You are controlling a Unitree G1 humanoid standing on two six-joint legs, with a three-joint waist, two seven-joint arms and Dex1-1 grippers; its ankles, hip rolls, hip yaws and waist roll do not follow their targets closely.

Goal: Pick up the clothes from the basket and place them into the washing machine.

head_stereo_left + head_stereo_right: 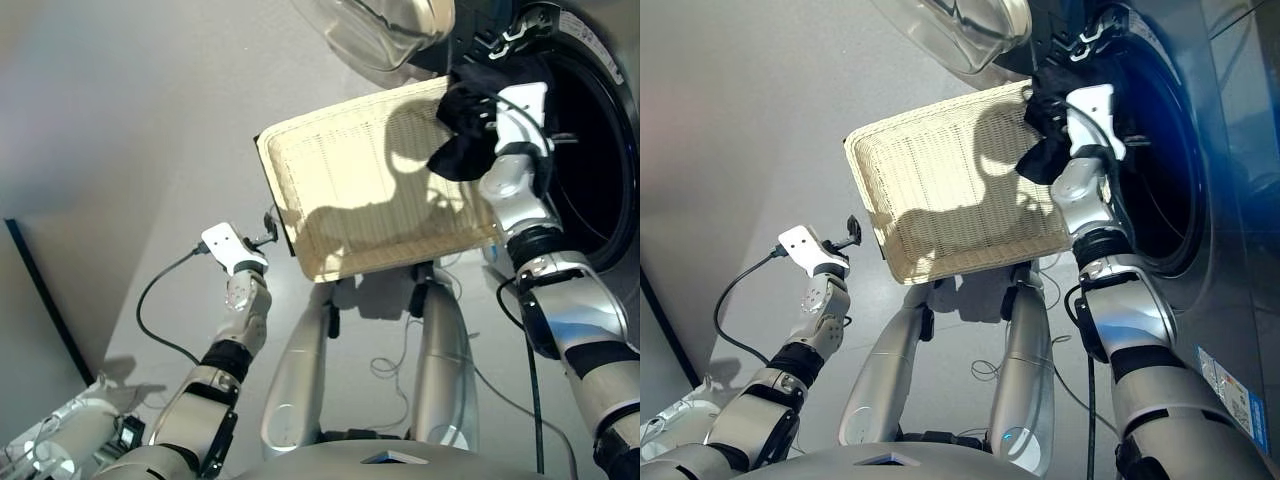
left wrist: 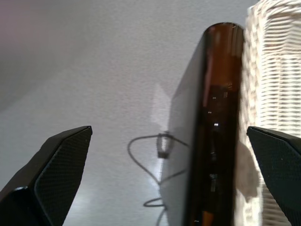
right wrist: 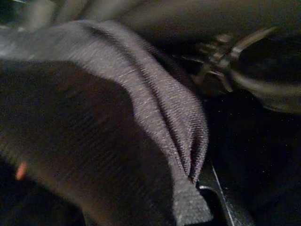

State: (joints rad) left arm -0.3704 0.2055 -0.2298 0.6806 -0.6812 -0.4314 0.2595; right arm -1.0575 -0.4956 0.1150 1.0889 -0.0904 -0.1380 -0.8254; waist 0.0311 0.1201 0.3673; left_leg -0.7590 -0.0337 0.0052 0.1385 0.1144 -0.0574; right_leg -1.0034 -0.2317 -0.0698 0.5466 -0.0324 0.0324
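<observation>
Silver and black robot arms rise from the lower edge of the head views. On the right, the right gripper (image 1: 1065,125) reaches up to the porthole of the dark grey washing machine (image 1: 1180,170), carrying a black garment (image 1: 462,125) that bunches at the lip of the opening. Cloth fills the right wrist view and hides the fingers, so whether they are clamped or spread cannot be told. On the left, the left gripper (image 1: 268,232) hangs beside the near rim of the wicker basket (image 1: 370,190), its two black fingers (image 2: 61,165) spread apart with nothing between them.

The basket looks bare of clothes, so this seems to be the last garment going in. To do it well, the arm likely needs to push deeper past the rubber seal before letting go, so that no fold drapes back over the rim; loose fabric could snag on the door latch.

Up close, the black garment shows a fine ribbed weave and soft thick folds. The basket is cream-white, tightly woven, shallow and rectangular. The clear glass door (image 1: 385,35) bulges outward, glossy, beside the opening.
</observation>
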